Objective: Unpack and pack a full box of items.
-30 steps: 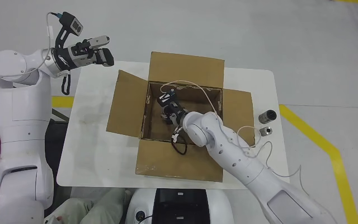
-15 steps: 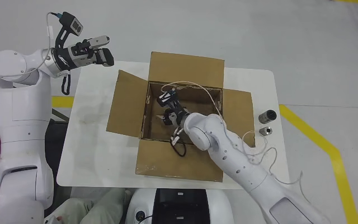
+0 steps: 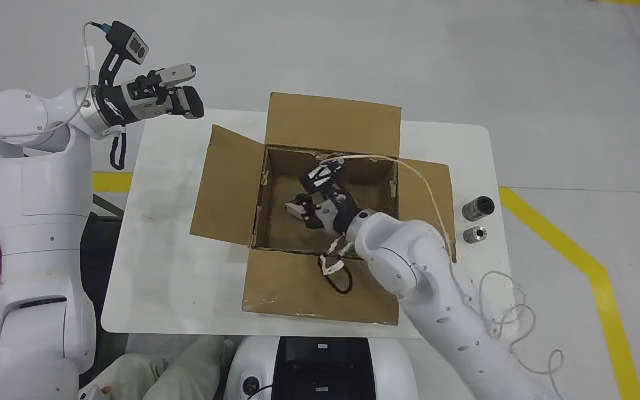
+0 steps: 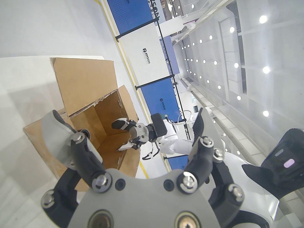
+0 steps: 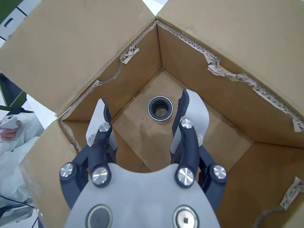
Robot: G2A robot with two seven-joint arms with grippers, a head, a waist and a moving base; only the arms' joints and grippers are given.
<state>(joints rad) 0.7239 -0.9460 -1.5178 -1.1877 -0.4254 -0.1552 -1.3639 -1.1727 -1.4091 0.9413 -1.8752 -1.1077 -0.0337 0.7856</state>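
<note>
Two end effectors are doing different jobs over a white surface (image 3: 170,260). I am holding my right end effector (image 5: 144,100) down inside the open cardboard box (image 3: 300,285), which is sitting near the middle of the surface with its flaps folded outward. Its fingers are spread apart and gripping nothing. They are hanging above a dark ring-shaped part (image 5: 150,108), which is resting open end up on the box floor, close to one inner corner but apart from both walls. I judge that I have just set the ring down and am lifting the opened fingers away from it. The walls are leaving little room there, so a finger could catch the cardboard.

Two short metal cylinders are lying on the surface near its right edge, one (image 3: 478,208) just beside the other (image 3: 475,235), close to the box's right flap. They look like items still to go into the box, so I judge the packing to be unfinished.

I am holding my left end effector (image 3: 190,88) raised beyond the far left corner of the surface, fingers apart and empty. It is probably parked there to keep the box mouth free for the right arm.
</note>
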